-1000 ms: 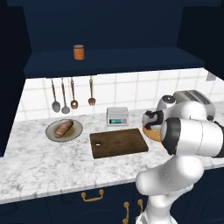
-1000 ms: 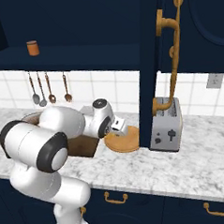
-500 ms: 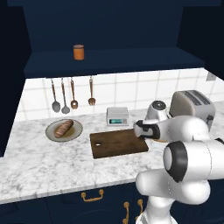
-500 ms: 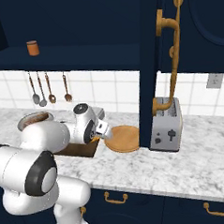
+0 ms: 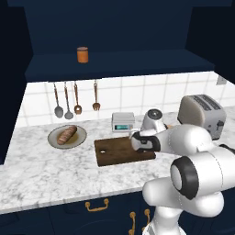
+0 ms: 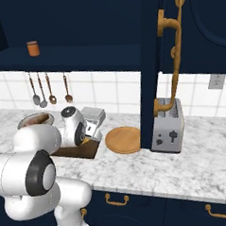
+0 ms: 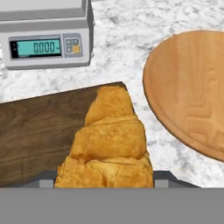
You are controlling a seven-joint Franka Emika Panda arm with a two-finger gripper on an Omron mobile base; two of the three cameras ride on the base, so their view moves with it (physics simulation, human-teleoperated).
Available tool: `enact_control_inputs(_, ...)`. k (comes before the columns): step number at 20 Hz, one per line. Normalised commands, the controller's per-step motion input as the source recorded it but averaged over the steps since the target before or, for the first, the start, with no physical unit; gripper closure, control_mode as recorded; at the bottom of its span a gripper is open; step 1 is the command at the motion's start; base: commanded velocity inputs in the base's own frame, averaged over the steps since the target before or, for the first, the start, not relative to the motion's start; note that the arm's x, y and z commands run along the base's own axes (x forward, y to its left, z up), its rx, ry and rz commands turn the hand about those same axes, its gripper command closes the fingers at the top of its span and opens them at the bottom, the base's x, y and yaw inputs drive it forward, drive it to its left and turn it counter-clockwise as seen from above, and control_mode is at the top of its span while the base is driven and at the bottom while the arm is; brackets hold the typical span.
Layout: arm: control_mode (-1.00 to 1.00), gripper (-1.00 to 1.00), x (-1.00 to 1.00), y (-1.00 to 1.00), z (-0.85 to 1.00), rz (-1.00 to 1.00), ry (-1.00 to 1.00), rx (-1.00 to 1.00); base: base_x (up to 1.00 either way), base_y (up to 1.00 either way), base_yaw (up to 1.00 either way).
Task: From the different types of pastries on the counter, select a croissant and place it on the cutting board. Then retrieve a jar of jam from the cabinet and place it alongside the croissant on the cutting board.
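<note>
Closest to the hand camera, the croissant sits between the gripper jaws, which stand partly closed around its wide end; the finger tips themselves are hidden behind the pastry, so the grip is judged from how the croissant fills the space between them. Its pointed end reaches out over the right-hand corner of the cutting board, and whether it already rests on the wood or hangs just above it cannot be told.

Just beside the board lies a round wooden plate on the counter, and behind the board stands a small kitchen scale. From the left base view, the arm bends low over the board's right end. Farther left, the brown loaf-like pastry lies on a grey plate. A toaster stands to the right. Farthest off, the jar of jam stands on the shelf of the cabinet, well apart from the arm.

The first step, setting the croissant down, seems nearly done. The next move calls for lowering it fully onto the board, inward from the edge to leave room for the jar, and opening the jaws.
</note>
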Motion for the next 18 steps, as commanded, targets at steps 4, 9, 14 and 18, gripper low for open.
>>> enact_control_inputs(4,-1.00,1.00,0.00,0.30,-0.29,0.05,0.00,0.00,0.00,0.00,0.00)
enact_control_inputs(9,-1.00,1.00,0.03,0.11,-0.25,0.04,0.00,0.00,0.00,0.00,0.00)
enact_control_inputs(14,-1.00,-1.00,0.11,0.05,-0.09,0.01,0.00,0.00,0.00,0.00,0.00)
enact_control_inputs(18,-1.00,-1.00,0.02,0.00,0.00,0.00,0.00,0.00,0.00,0.00,0.00)
